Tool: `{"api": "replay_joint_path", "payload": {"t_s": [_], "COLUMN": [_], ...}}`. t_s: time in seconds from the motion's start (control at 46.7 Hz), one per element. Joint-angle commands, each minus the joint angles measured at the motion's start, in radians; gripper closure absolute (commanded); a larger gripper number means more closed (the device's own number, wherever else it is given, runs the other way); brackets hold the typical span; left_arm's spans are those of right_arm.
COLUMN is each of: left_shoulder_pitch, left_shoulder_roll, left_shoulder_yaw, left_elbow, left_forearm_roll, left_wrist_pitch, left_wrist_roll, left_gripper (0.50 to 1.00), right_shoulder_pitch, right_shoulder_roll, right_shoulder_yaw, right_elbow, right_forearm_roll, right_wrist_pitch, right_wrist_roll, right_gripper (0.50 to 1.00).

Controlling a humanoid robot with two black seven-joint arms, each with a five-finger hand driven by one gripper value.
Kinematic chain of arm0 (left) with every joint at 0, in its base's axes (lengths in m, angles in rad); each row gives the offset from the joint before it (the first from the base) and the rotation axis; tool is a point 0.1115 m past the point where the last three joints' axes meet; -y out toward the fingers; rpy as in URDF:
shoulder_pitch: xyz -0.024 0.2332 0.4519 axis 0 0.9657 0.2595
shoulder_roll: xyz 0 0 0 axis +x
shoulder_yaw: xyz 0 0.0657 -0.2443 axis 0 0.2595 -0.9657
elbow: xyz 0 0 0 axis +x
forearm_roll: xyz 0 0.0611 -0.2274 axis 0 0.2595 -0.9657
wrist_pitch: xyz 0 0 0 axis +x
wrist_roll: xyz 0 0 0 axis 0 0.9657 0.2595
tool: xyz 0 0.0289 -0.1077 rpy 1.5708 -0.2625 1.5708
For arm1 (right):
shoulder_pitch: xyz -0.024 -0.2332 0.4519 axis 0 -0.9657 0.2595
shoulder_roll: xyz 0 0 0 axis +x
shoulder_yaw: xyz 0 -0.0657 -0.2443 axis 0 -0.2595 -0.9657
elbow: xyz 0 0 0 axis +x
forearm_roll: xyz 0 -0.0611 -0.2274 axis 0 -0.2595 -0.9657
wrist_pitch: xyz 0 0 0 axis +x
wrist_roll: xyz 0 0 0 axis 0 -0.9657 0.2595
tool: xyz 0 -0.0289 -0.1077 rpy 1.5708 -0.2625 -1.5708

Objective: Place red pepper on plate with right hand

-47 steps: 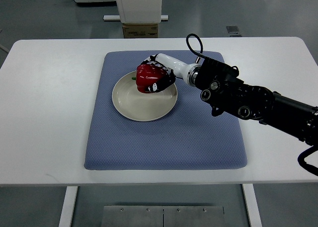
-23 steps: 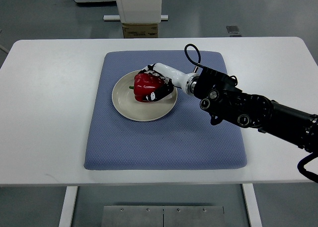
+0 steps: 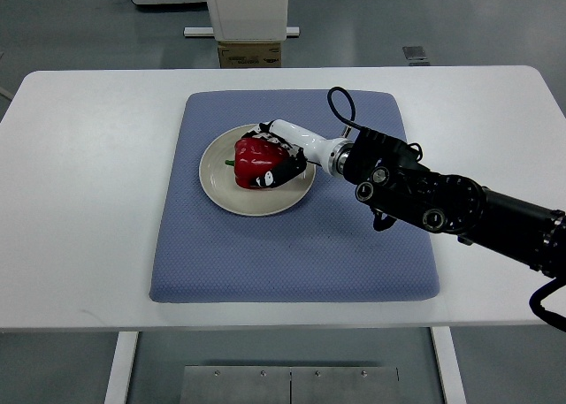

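A red pepper [image 3: 255, 162] rests low over the middle of a cream round plate [image 3: 222, 190], its green stem poking out to the left. My right hand [image 3: 276, 156] is shut on the pepper, black-tipped fingers wrapped over its top and right side. The right arm runs from the picture's right edge across the blue mat [image 3: 292, 236]. Whether the pepper touches the plate is hard to tell. The left hand does not show.
The blue mat lies on a white table [image 3: 80, 201]. A cardboard box [image 3: 250, 53] and a white stand sit behind the table's far edge. A black cable [image 3: 340, 103] loops up from the wrist.
The right hand has carried the pepper left and down, from above the plate's upper right rim to the plate's middle.
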Motion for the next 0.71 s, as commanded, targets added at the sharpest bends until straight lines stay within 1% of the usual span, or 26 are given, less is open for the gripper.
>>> {"api": "replay_joint_path", "payload": {"t_s": [0.0,0.107,0.257,0.45,0.6,0.686], "left_shoulder_pitch": [0.0,0.0,0.0,0.0,0.0,0.0], "left_shoulder_roll": [0.0,0.0,0.0,0.0,0.0,0.0], "left_shoulder_yaw": [0.0,0.0,0.0,0.0,0.0,0.0], "left_elbow": [0.0,0.0,0.0,0.0,0.0,0.0], "left_forearm_roll": [0.0,0.0,0.0,0.0,0.0,0.0], "left_wrist_pitch": [0.0,0.0,0.0,0.0,0.0,0.0], "left_wrist_roll": [0.0,0.0,0.0,0.0,0.0,0.0], "left_gripper": [0.5,0.5,0.5,0.5,0.5,0.5], "right_shoulder_pitch": [-0.007,-0.014,-0.013,-0.007,-0.001,-0.005], "right_shoulder_roll": [0.0,0.0,0.0,0.0,0.0,-0.043], "right_shoulder_yaw": [0.001,0.002,0.01,0.079,0.139,0.186], "right_elbow": [0.0,-0.003,-0.003,-0.003,-0.002,0.0], "right_forearm_roll": [0.007,0.01,0.01,0.016,0.073,0.096], "right_wrist_pitch": [-0.001,-0.001,-0.002,-0.001,-0.001,-0.001], "right_wrist_roll": [0.0,0.0,0.0,0.0,0.0,0.0], "right_gripper": [0.517,0.507,0.509,0.509,0.511,0.511]}}
